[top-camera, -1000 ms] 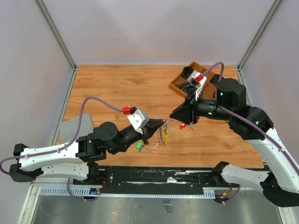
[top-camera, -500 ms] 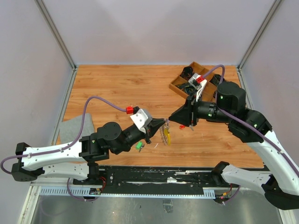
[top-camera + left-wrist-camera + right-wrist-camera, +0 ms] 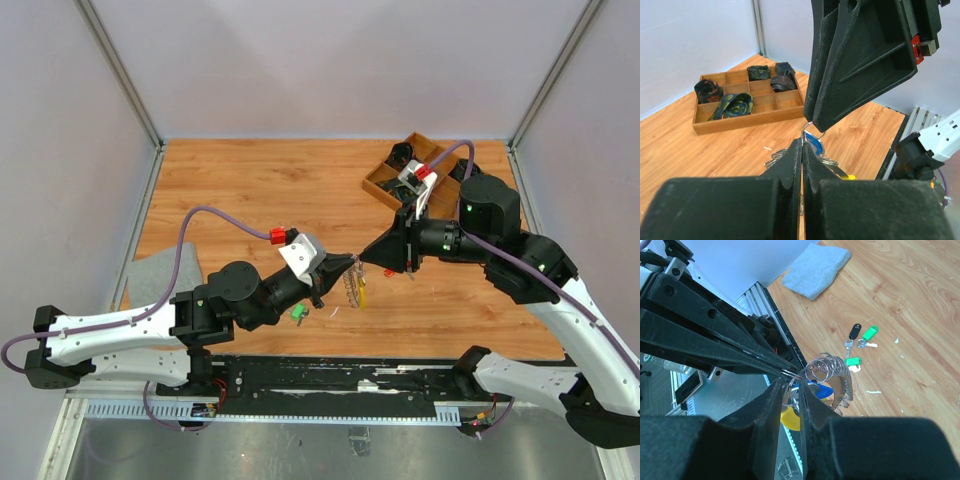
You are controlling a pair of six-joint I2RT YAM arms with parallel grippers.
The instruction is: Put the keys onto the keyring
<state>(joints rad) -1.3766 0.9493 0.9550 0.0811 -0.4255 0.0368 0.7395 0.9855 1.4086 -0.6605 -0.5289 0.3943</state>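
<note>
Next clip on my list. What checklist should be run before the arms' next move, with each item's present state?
1. Left pincer shut on the keyring: ok.
2. Right pincer firmly gripping the blue-tagged key: cannot tell; its jaws are narrow, but a small gap shows.
3. Blue-tagged key at the keyring, between both tips: ok.
4. Blue-tagged key threaded onto the coil: cannot tell.
5. All keys collected: not ok; a green key and a black key lie on the table.
</note>
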